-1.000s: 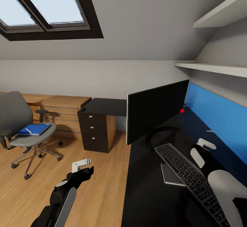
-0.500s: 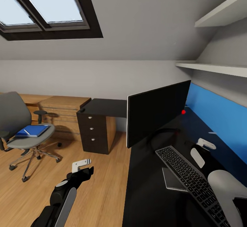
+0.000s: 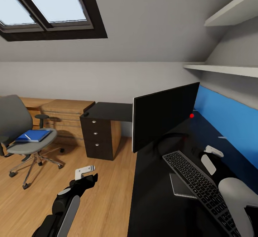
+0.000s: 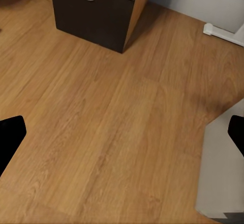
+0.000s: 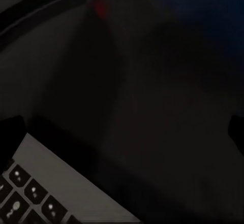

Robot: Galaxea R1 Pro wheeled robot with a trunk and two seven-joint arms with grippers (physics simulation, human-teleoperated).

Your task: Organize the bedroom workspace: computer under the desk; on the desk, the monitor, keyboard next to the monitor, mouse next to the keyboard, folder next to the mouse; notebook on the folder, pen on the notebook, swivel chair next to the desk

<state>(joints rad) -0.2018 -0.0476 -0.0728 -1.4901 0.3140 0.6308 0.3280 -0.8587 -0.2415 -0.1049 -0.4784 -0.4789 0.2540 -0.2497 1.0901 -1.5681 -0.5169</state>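
The monitor (image 3: 163,117) stands on the glossy black desk (image 3: 154,208) with the keyboard (image 3: 195,183) in front of it. A dark notebook (image 3: 181,186) lies against the keyboard's left side. My right gripper (image 3: 211,157) hovers open over the desk just right of the keyboard (image 5: 35,188), its tips wide apart in the right wrist view (image 5: 122,132). At the left, the swivel chair (image 3: 16,122) carries the blue folder (image 3: 34,135) with the white pen (image 3: 28,136) on it. My left gripper (image 3: 87,173) hangs open over the floor (image 4: 122,137). A grey box, likely the computer, stands at the right edge of the left wrist view.
The desk's black three-drawer unit (image 3: 98,136) stands between chair and monitor, with a small black lump (image 3: 86,114) on its top corner. A light wooden chest (image 3: 61,117) lines the back wall. White shelves (image 3: 222,70) hang above the blue back panel (image 3: 229,122). Wood floor (image 3: 107,194) lies between me and the chair.
The whole picture has shifted slightly, so the camera moved. The left arm keeps its pose, the right arm has moved slightly, and the things on the desk and chair have not moved.
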